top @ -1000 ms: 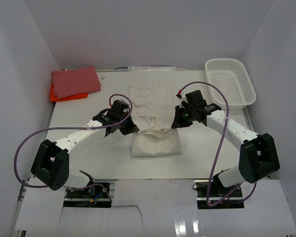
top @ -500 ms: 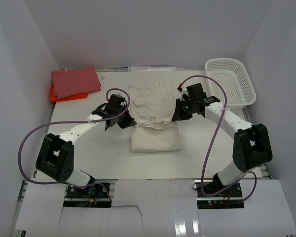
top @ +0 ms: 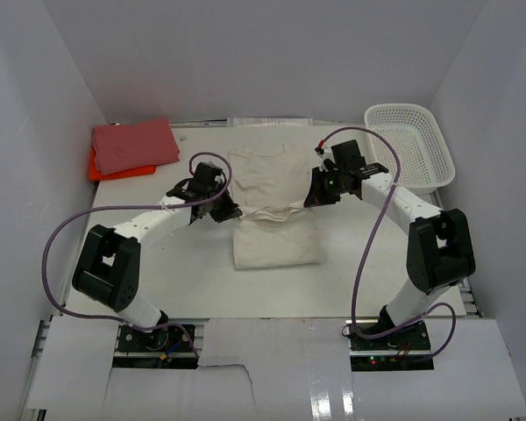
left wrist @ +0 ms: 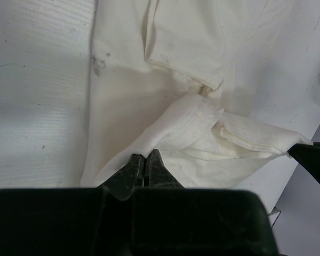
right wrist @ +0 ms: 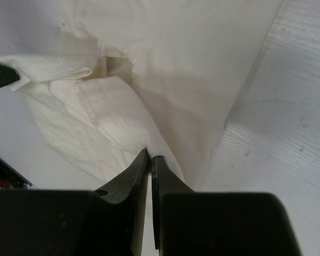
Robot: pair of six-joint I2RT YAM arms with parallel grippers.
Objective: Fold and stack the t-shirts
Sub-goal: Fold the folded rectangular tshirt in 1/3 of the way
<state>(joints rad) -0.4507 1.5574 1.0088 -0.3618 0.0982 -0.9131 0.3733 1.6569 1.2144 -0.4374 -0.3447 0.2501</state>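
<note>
The cream t-shirt (top: pixel 272 210) lies at the middle of the table, its near part folded up over itself. My left gripper (top: pixel 227 210) is shut on the shirt's left edge (left wrist: pixel 165 133). My right gripper (top: pixel 313 197) is shut on its right edge (right wrist: pixel 122 128). Both hold the lifted hem stretched between them above the shirt's far part. The dusty pink-red t-shirt (top: pixel 134 144) lies folded at the back left on top of the bright orange t-shirt (top: pixel 98 168), of which only an edge shows.
A white mesh basket (top: pixel 409 146) stands at the back right. White walls close in the table on the left, back and right. Purple cables loop from both arms.
Both grippers have carried the cream shirt's near hem away from me, toward the back of the table, folding it further over the far part. The folded stack and basket have not moved.
</note>
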